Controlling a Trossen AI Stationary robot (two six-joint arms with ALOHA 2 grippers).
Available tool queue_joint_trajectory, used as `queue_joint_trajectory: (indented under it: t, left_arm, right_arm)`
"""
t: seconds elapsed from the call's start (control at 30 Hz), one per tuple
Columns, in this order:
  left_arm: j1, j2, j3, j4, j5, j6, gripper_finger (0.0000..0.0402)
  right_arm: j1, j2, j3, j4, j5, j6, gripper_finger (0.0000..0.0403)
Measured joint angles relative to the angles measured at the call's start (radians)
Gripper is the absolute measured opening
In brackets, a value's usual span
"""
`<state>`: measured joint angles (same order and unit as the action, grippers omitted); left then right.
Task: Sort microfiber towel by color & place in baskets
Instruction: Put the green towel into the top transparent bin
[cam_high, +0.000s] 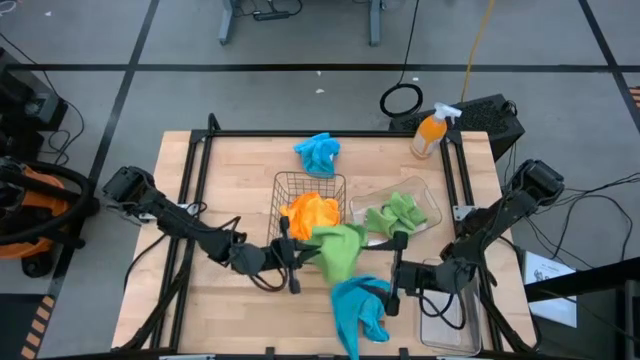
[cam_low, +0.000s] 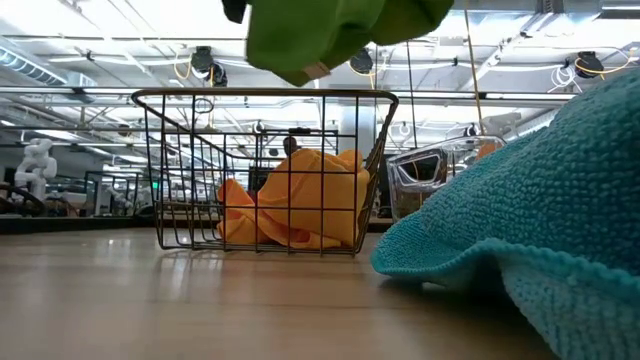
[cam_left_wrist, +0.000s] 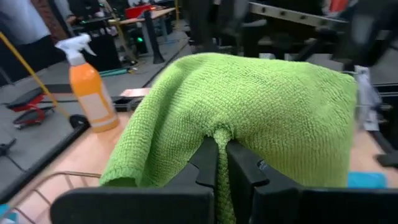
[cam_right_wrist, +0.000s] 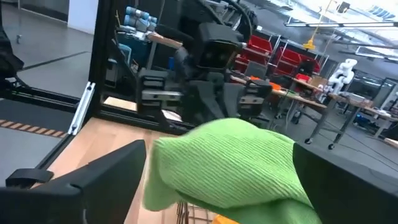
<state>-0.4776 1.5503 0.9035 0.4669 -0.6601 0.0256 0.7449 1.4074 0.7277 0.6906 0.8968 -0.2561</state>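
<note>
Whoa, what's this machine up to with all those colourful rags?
It is sorting towels by colour into containers. The left claw is shut on a green towel, held up above the table next to the wire basket, which holds orange towels. Another green towel already lies in the clear tub. The right claw sits open by a blue towel at the table's front edge, and a second blue towel lies at the back, near an orange spray bottle.

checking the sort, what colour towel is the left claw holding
Green towel, clearest in the left wrist view.
</note>
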Motion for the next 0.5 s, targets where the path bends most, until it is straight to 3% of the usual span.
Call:
queue_joint_trajectory:
  t: [0.23,0.4,0.5]
  left_arm:
    - [0.064,0.001,0.001,0.075,0.011,0.015,0.0015]
    - [0.084,0.001,0.001,0.087,0.057,0.033,0.0015]
    - [0.094,0.001,0.001,0.096,0.059,0.036,0.0015]
  right_arm:
    - [-0.038,0.002,0.0,0.002,0.018,0.008,0.0399]
    - [-0.078,0.002,0.0,0.002,0.181,-0.042,0.0396]
    - [-0.113,0.002,0.0,0.002,0.118,-0.019,0.0396]
